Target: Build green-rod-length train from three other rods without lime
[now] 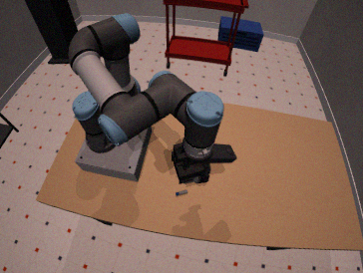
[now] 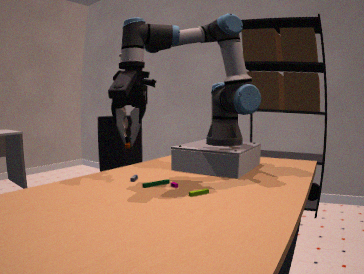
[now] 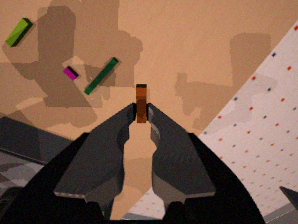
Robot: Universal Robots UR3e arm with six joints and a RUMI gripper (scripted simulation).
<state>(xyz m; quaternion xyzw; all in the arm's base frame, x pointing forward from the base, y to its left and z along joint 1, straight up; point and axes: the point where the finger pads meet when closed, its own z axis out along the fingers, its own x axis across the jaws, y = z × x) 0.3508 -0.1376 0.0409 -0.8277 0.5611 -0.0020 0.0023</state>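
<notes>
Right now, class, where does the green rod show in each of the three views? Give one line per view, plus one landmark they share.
Top: not seen; probably hidden under the gripper.
Exterior: the green rod lies flat near the centre, with the magenta rod just off its right end.
Wrist: upper left of centre, slanted, just right of the magenta rod.
Shared landmark: the gripper, shut on the orange rod.

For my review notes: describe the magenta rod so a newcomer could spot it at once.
On the tan table top, look just in front of the arm's grey base block. The magenta rod lies between the green rod and the lime rod, touching neither. It is much shorter than both.
</notes>
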